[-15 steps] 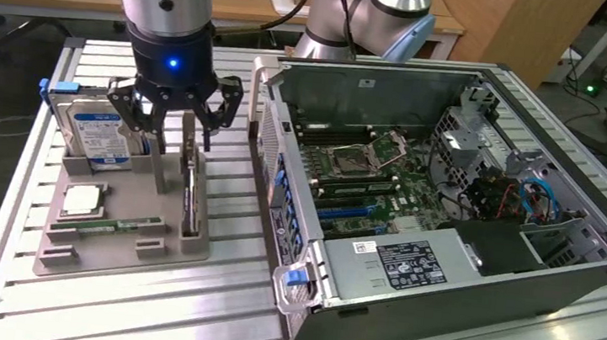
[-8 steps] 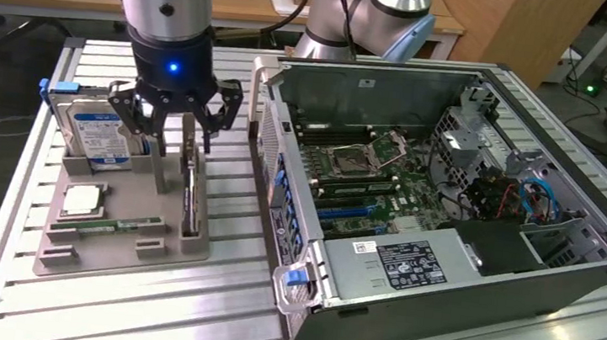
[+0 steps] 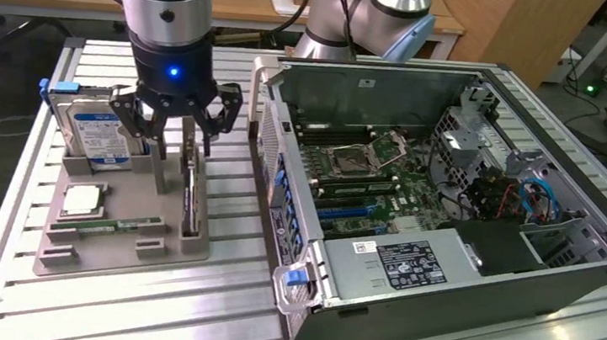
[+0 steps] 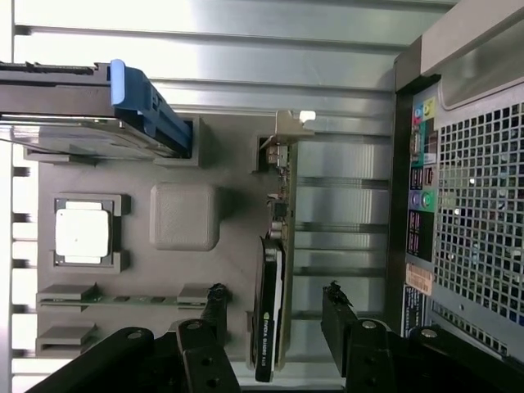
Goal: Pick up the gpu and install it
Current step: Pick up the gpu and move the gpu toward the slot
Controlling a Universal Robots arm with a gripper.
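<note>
Pincer wide open, poised over gpu, finger each side; gpu stands on edge in grey holder on bench. I judge risk: off-centre squeeze tilts thin gpu, jams it in holder.

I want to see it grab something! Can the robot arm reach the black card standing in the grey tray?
Probably yes. Its jaws stand open on either side of the gpu, and nothing blocks the way.
</note>
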